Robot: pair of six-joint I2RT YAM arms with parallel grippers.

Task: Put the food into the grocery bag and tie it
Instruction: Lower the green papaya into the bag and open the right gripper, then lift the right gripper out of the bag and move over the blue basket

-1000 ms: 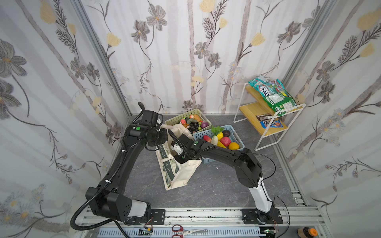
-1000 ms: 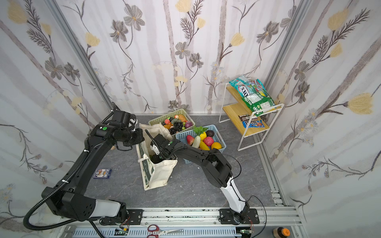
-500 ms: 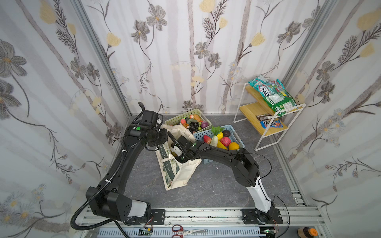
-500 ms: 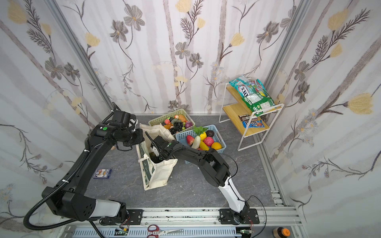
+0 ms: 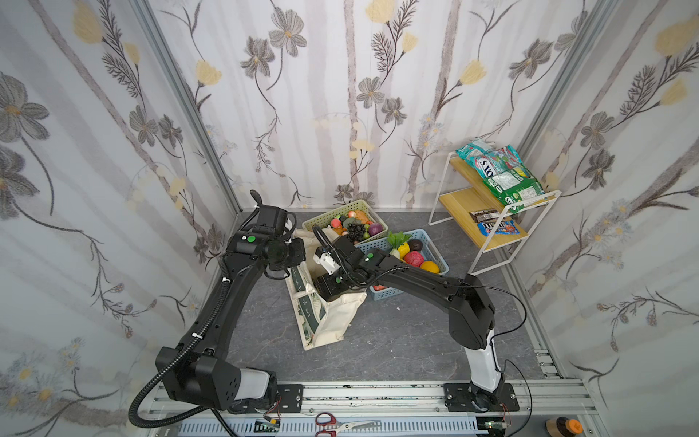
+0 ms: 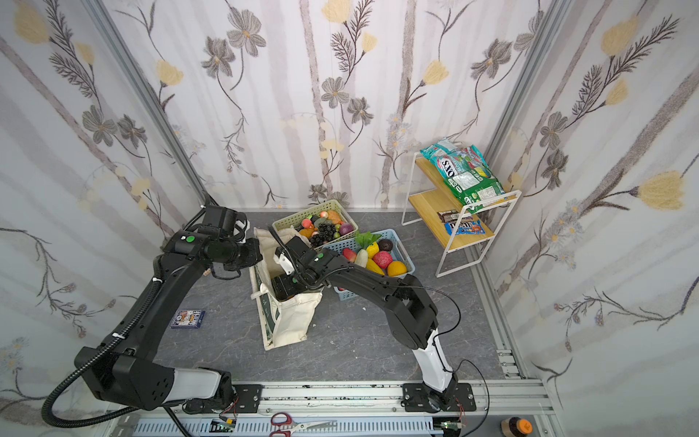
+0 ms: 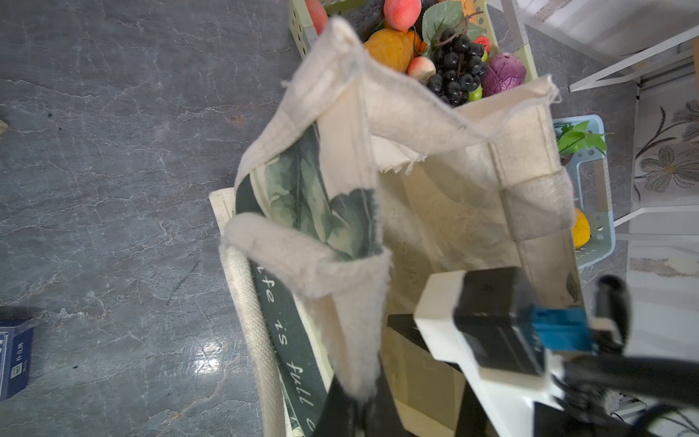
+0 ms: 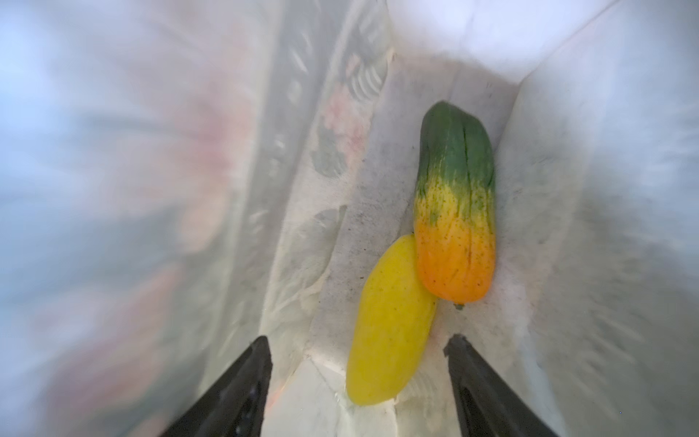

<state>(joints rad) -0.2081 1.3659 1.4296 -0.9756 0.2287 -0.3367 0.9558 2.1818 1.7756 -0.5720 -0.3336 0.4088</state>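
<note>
The cream grocery bag (image 5: 329, 318) (image 6: 291, 321) stands upright on the grey floor in both top views. My left gripper (image 7: 359, 403) is shut on a fold of the bag's rim (image 7: 340, 272) and holds the mouth open. The right gripper (image 8: 359, 340) is deep inside the bag, open, with nothing between its fingers (image 8: 249, 363). Just beyond it, two pieces of food lie on the bag's bottom: a yellow fruit (image 8: 389, 325) and a green-to-orange one (image 8: 454, 212), touching each other. More food fills a pale green basket (image 5: 321, 223) and a blue basket (image 5: 440, 265) behind the bag.
A white wire shelf (image 5: 491, 242) with snack packets (image 5: 503, 178) stands at the back right. A blue card box (image 6: 187, 318) lies left of the bag. Scissors (image 5: 340, 427) rest on the front rail. Flowered walls close in on three sides.
The right arm has shifted slightly while its wrist stays in the bag's mouth. The left arm and the bag have kept still.
</note>
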